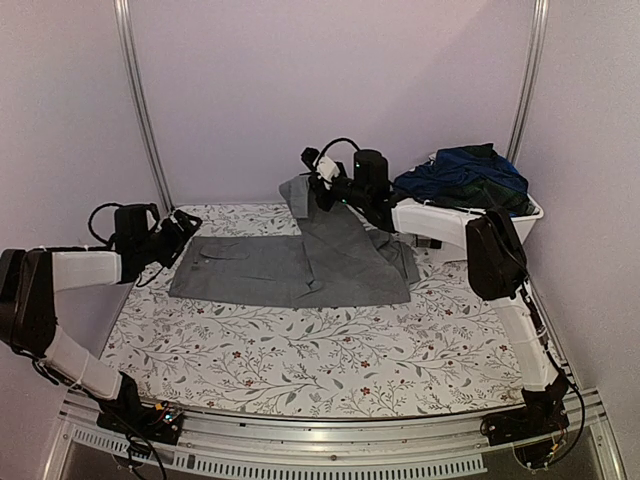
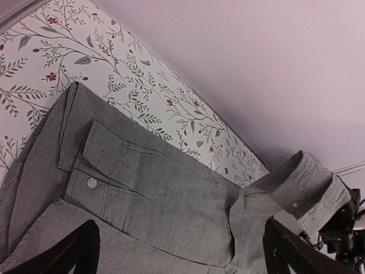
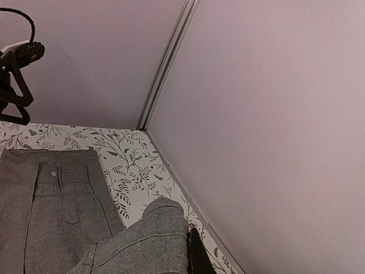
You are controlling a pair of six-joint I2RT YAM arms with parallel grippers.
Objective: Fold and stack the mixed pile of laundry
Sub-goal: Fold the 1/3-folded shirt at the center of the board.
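Observation:
A grey shirt with pockets lies spread flat on the floral table cloth. My right gripper is shut on its sleeve cuff and holds it lifted above the shirt's back right part; one dark finger shows beside the cuff. My left gripper is open, its jaws wide apart, hovering just over the shirt's left end. The raised cuff also shows in the left wrist view. A navy garment and a dark green plaid one lie heaped in the bin.
A white plastic bin stands at the back right, beside the right arm's forearm. Lilac walls and metal posts close in the back and sides. The left arm shows at the far edge of the right wrist view.

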